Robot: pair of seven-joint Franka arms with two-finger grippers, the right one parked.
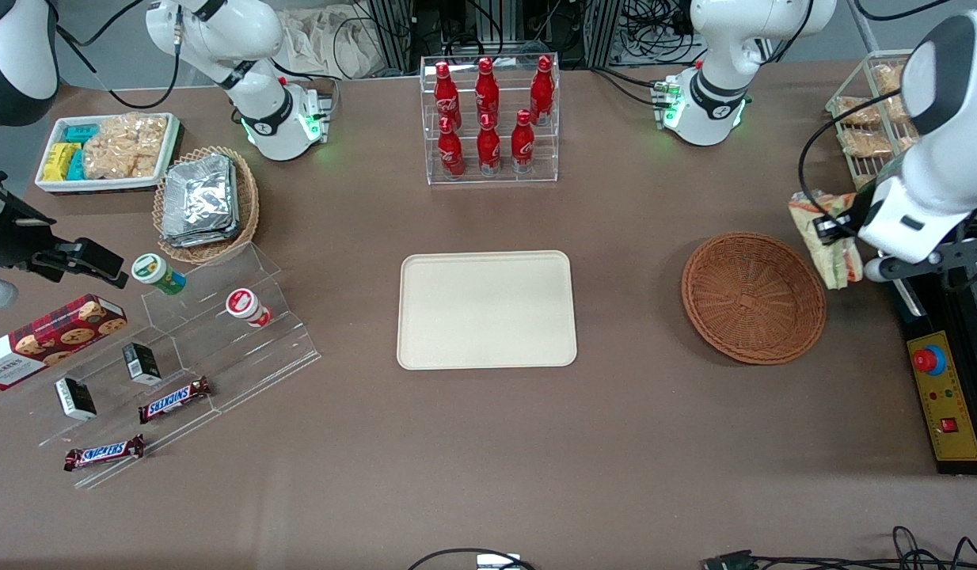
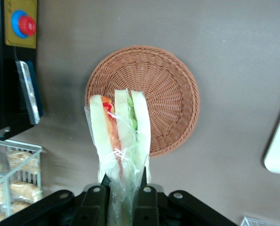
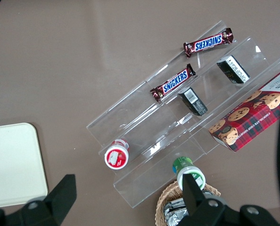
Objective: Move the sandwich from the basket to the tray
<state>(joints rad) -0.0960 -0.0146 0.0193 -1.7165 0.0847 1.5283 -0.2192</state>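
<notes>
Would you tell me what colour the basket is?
Reddish-brown wicker basket, clearest in the left wrist view, below the hand holding the sandwich.

A robotics lab set up like a small shop: white robot arm bases (image 1: 698, 107) bolted to a brown table (image 1: 488, 443), a yellow control box with a red emergency-stop button (image 1: 929, 360) near the gripper (image 1: 833, 229), tangled black cables (image 1: 655, 32), and a clear acrylic rack of red cola bottles (image 1: 488, 119).
</notes>
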